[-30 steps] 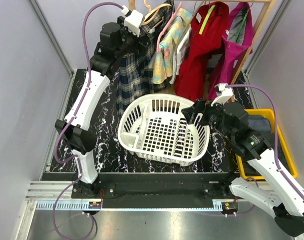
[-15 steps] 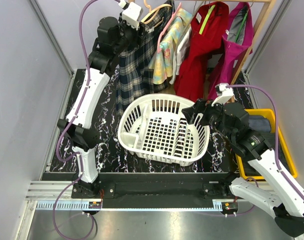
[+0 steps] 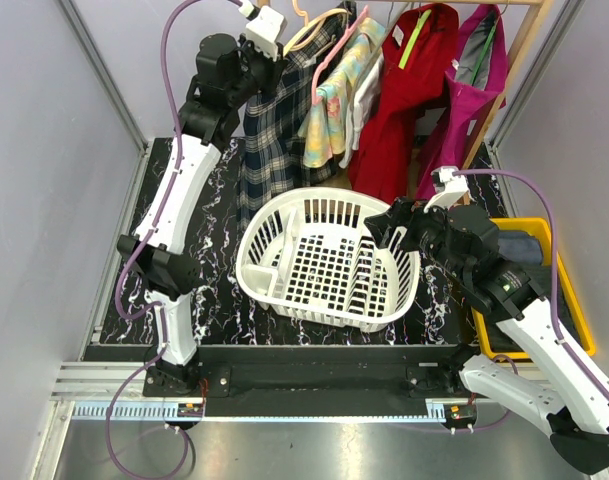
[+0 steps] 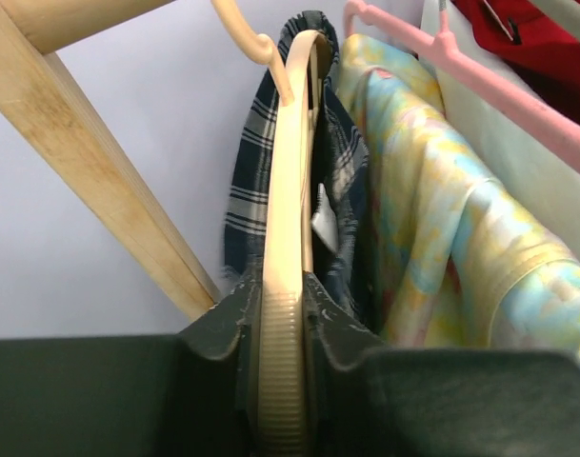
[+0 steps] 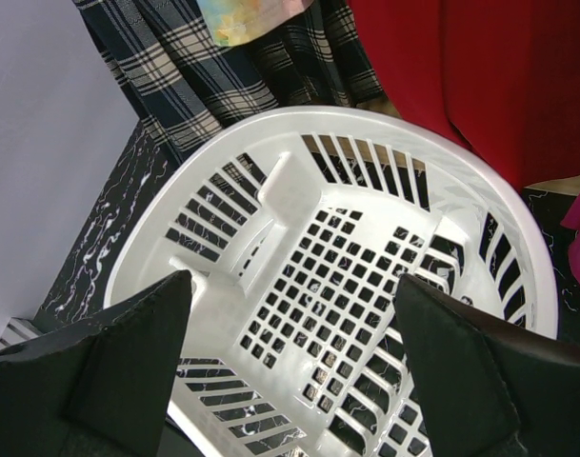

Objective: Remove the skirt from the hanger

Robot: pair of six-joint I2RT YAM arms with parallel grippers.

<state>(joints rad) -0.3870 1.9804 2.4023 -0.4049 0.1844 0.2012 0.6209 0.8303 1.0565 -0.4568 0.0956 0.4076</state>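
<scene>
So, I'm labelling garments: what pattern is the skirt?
Navy plaid skirt, clearest in the right wrist view.

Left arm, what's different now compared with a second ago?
The left tool lifted higher and closed on the cream plastic hanger carrying the dark plaid skirt. The right tool stayed open over the white slotted laundry basket, which did not move.

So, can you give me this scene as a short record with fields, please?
left gripper: shut on hanger
right gripper: open, above basket
skirt: plaid, hanging on the hanger
basket: white, under right gripper
task: skirt not yet removed
</scene>
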